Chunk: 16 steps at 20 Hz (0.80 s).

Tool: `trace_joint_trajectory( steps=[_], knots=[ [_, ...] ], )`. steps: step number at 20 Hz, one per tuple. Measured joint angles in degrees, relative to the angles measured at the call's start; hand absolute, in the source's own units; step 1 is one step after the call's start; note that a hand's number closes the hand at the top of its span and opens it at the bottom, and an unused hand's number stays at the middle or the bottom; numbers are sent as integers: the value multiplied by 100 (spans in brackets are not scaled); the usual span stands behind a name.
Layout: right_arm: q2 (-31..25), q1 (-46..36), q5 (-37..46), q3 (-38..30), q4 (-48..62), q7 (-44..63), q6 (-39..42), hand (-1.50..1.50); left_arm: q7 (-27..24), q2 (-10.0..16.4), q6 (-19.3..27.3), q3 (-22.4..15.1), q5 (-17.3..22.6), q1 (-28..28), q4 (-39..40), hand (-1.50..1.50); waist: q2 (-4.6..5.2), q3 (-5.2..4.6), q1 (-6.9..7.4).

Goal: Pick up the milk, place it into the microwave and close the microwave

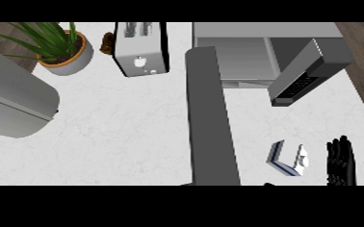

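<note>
**Milk carton lies near the counter's right corner**

We see the small white-and-blue milk carton (pixel 290 157) lying on the white marble counter (pixel 128 125), close to its near right corner. Just to its right is the black right hand (pixel 340 162), fingers straight and pointing up, released and not touching the carton. At the far right edge stands the grey box microwave (pixel 241 57), its cavity exposed and its long grey door (pixel 210 125) swung out toward the near edge.

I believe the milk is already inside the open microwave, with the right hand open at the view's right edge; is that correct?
Not quite: the head view shows the milk on the counter, outside the open microwave, beside the right hand, which is open at the right edge.
</note>
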Motion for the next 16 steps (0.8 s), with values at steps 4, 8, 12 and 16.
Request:
trace_joint_trajectory(
  steps=[4, 8, 12, 16],
  knots=[
    [12, -94, -225, -289, 706, -493, 149, -150, -5, -74, -154, 83, 45, 33, 17, -150, 1, 0, 1],
    [59, -315, -373, -489, 1499, -1047, 315, -150, 128, -121, -211, 183, 143, 31, -113, -150, 3, 0, 7],
    [-37, -559, -581, -745, 2072, -1372, 574, -150, 153, -179, -354, 333, 211, 73, -100, -150, 3, 1, 13],
    [-125, -884, -629, -988, 2882, -1863, 734, -150, 229, -189, -503, 510, 402, 96, -116, -150, 3, 0, 19]
  ],
)
